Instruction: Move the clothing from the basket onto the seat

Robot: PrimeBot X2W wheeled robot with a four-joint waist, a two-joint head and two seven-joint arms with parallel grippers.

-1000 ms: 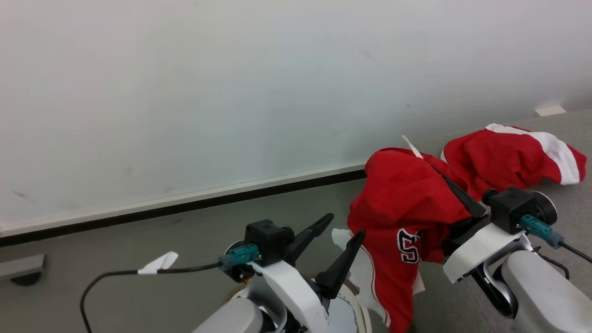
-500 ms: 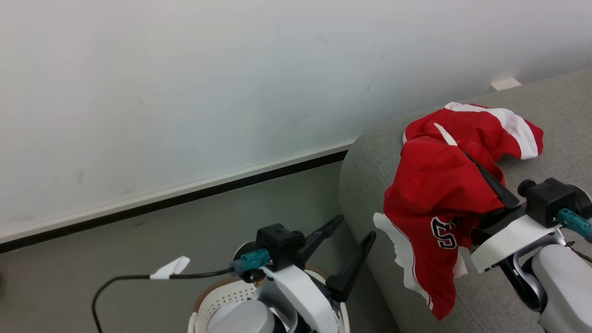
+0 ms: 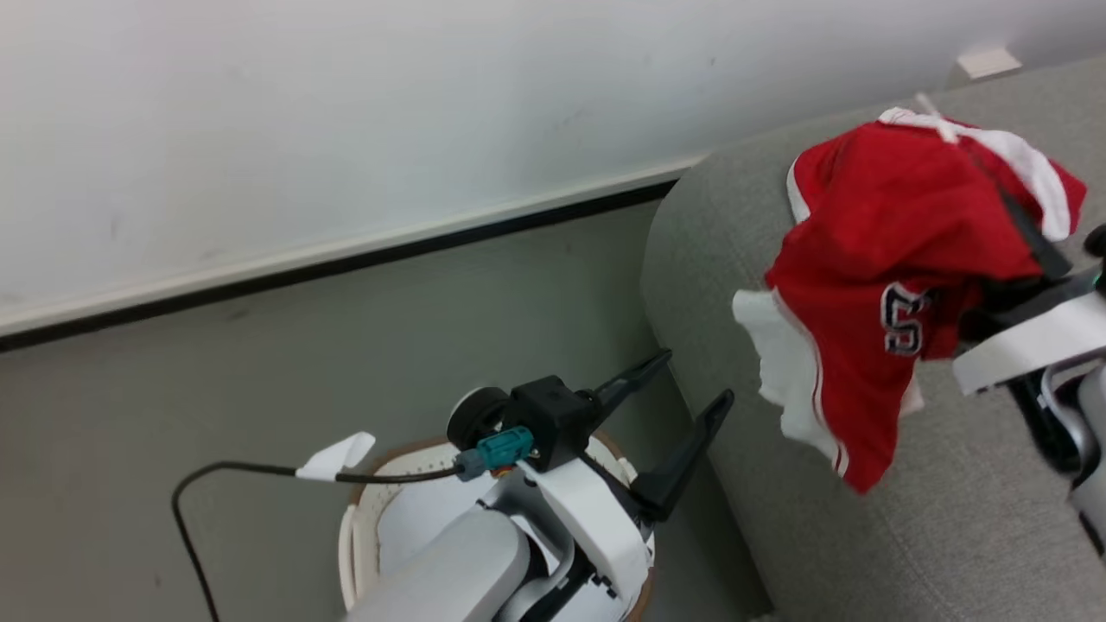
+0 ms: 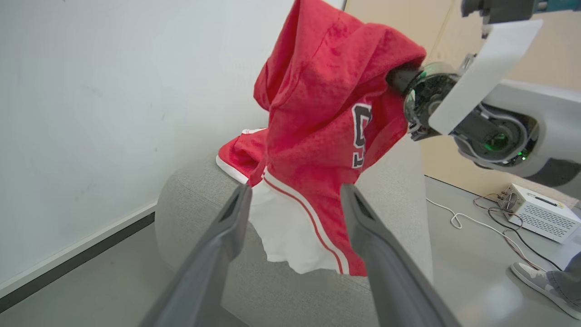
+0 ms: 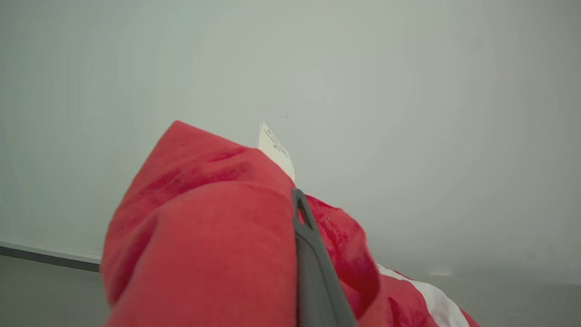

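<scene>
My right gripper (image 3: 981,164) is shut on a red garment (image 3: 864,276) of the clothing, with white panels and a number on it. It hangs in the air over the light-grey seat (image 3: 778,518). In the right wrist view the red garment (image 5: 204,236) drapes over one dark finger (image 5: 308,254). A second red and white garment (image 5: 422,295) lies on the seat behind it. My left gripper (image 3: 696,377) is open and holds nothing, above the cream basket (image 3: 350,536) on the floor. In the left wrist view its open fingers (image 4: 227,236) frame the hanging garment (image 4: 317,113).
A white wall with a dark baseboard (image 3: 346,259) runs behind the grey floor. The basket holds a pale liner (image 3: 415,527). On the floor beyond the seat are a white box (image 4: 540,213), loose cables (image 4: 476,222) and a person's shoe (image 4: 540,281).
The head camera has tilted down, bringing the basket into view. My right gripper has carried the red garment farther over the seat, toward the lying garment. The left gripper stays open.
</scene>
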